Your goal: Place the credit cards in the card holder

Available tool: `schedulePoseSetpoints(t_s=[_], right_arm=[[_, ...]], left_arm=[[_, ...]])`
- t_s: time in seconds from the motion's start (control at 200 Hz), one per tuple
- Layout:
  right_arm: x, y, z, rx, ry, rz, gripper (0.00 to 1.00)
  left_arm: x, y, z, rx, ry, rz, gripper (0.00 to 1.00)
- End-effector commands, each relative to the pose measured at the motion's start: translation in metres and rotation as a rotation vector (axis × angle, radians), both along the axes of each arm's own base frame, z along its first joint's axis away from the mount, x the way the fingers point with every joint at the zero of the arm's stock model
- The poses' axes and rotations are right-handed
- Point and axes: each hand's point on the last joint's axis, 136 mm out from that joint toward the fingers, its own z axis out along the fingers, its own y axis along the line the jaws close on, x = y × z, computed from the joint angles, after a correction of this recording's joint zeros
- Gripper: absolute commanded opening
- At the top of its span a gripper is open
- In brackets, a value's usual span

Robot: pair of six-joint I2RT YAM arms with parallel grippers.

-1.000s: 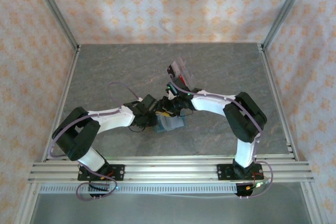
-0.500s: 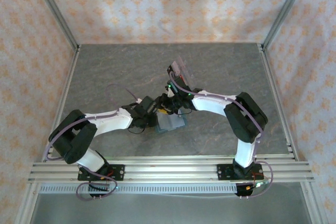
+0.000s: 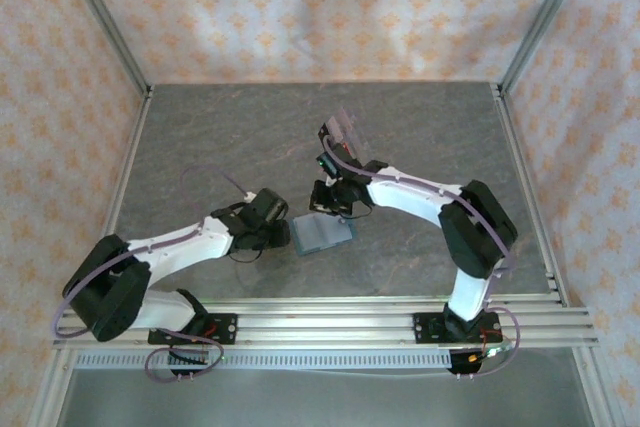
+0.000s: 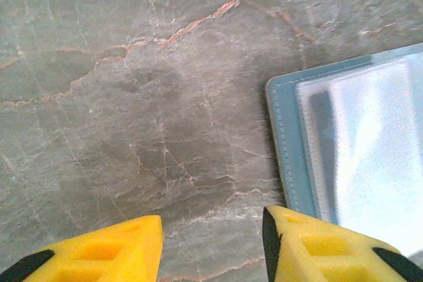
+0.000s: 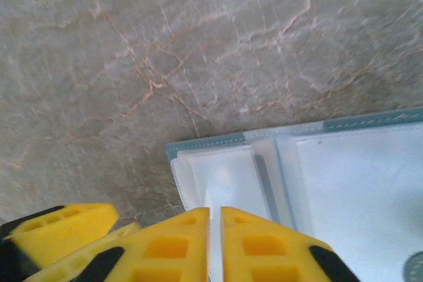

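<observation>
Where the card holder [image 3: 323, 234] lies: flat and unfolded on the table, in its near half and between the two grippers in the top view. It has a teal stitched border and pale clear pockets inside.
Holder's pockets: glare whitens them in both wrist views. A dark grey strip shows behind the plastic in the left wrist view, and I cannot tell whether it is a card.
Credit cards [image 3: 337, 153]: red and dark edges show at the near end of the clear tray, too small to count.
Clear tray [image 3: 347, 130]: farther back than the holder and apart from it, lying at an angle to the table's edges, just behind the right arm's wrist.
Right gripper [image 5: 215, 242]: above the holder's corner pocket, its yellow fingers close together with only a hairline slit between them. I cannot tell whether a thin card edge sits in that slit.
Left gripper [image 4: 211, 246]: jaws parted with only bare table between them, nothing held. In its own view one finger overlaps the holder's near edge.
Table [image 3: 200, 147]: grey stone pattern with reddish veins.
</observation>
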Motion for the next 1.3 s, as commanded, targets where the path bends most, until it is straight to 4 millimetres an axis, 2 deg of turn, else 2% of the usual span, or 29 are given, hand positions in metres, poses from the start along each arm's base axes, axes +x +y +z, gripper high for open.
schedulePoseSetpoints(t_s=[0.0, 0.11, 0.245, 0.315, 0.425, 0.48, 0.595, 0.841, 1.051, 1.176, 1.296], right_arm=[[-0.009, 0.01, -0.021, -0.072, 0.028, 0.045, 0.07], [-0.014, 0.017, -0.039, -0.097, 0.042, 0.067, 0.06], [-0.017, 0.012, -0.057, -0.149, 0.042, 0.088, 0.05], [-0.018, 0.009, -0.059, -0.153, 0.039, 0.102, 0.05], [-0.014, 0.012, -0.034, -0.111, -0.017, 0.124, 0.08], [-0.008, 0.011, -0.012, -0.084, -0.055, 0.124, 0.12], [0.014, -0.005, 0.021, -0.093, -0.105, 0.09, 0.2], [0.071, -0.056, 0.051, -0.223, -0.19, 0.005, 0.25], [0.114, -0.092, 0.061, -0.407, -0.255, -0.033, 0.33], [0.136, -0.098, 0.063, -0.489, -0.286, -0.023, 0.33], [0.152, -0.101, 0.057, -0.55, -0.27, 0.001, 0.32]], left_arm=[[-0.001, -0.001, 0.012, 0.0, 0.008, -0.03, 0.48], [0.003, -0.004, 0.02, -0.011, -0.004, -0.017, 0.48], [0.008, -0.003, 0.025, -0.01, -0.009, 0.011, 0.49], [0.01, -0.003, 0.026, -0.008, -0.007, 0.023, 0.5], [0.012, -0.007, 0.026, -0.014, 0.005, 0.031, 0.51], [0.013, -0.009, 0.025, -0.015, 0.01, 0.03, 0.51], [0.016, -0.016, 0.021, -0.024, 0.025, 0.006, 0.51], [0.027, -0.03, 0.017, 0.008, 0.052, -0.055, 0.51], [0.033, -0.037, 0.0, 0.053, 0.097, -0.096, 0.49], [0.032, -0.034, -0.01, 0.076, 0.105, -0.094, 0.48], [0.028, -0.032, -0.021, 0.085, 0.122, -0.093, 0.47]])
